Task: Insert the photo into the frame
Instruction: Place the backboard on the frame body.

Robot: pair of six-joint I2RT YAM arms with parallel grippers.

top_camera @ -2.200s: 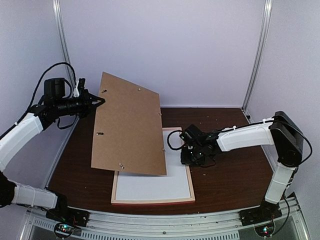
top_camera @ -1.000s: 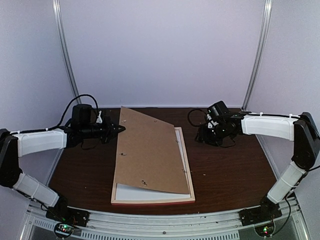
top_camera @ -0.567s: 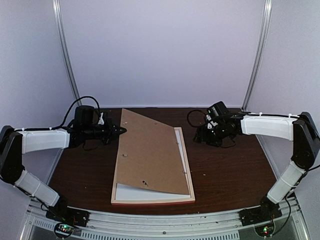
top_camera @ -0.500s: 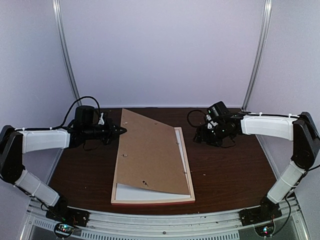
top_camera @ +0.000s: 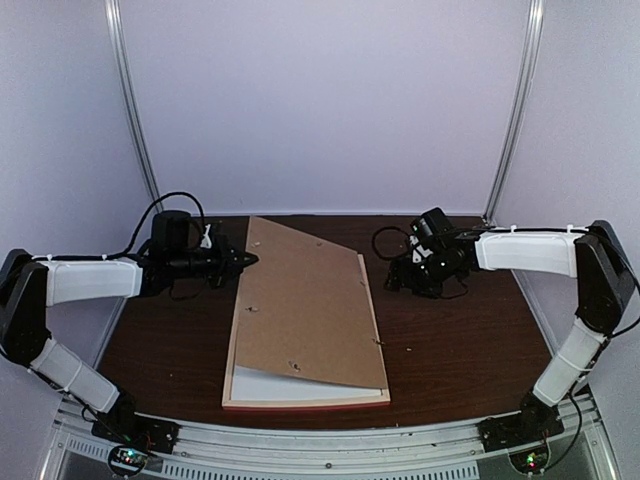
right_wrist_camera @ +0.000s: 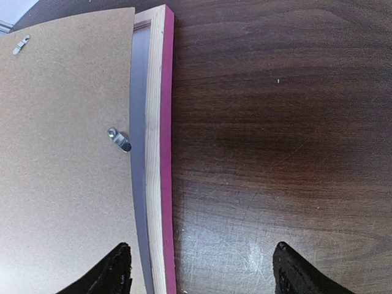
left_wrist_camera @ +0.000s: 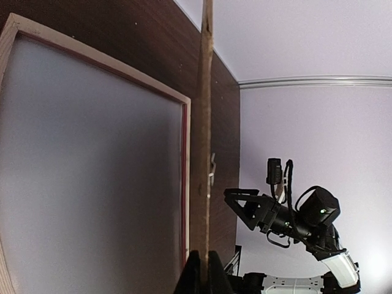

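The frame [top_camera: 300, 403] lies back-up on the table, its pale wood bars showing and a pink side [right_wrist_camera: 165, 153] visible in the right wrist view. Inside it lies the photo [top_camera: 300, 386], plain white back up, mostly hidden. Slanted over both rests a brown backing board [top_camera: 305, 310]. My left gripper [top_camera: 250, 261] is shut on the board's far left edge, which appears edge-on [left_wrist_camera: 204, 122] between its fingers [left_wrist_camera: 202, 272]. Beside the frame's far right bar, my right gripper [top_camera: 397, 283] hovers open [right_wrist_camera: 202, 272], holding nothing.
The board carries small metal turn clips [right_wrist_camera: 119, 139]. Dark wood table [top_camera: 450, 340] stretches to the right of the frame and also on the left [top_camera: 170, 330]. White walls with metal posts close in the back and sides.
The left gripper has lowered the board from high in the air onto the frame, then slid it slightly right. The right gripper drew back to the far right and opened wider.
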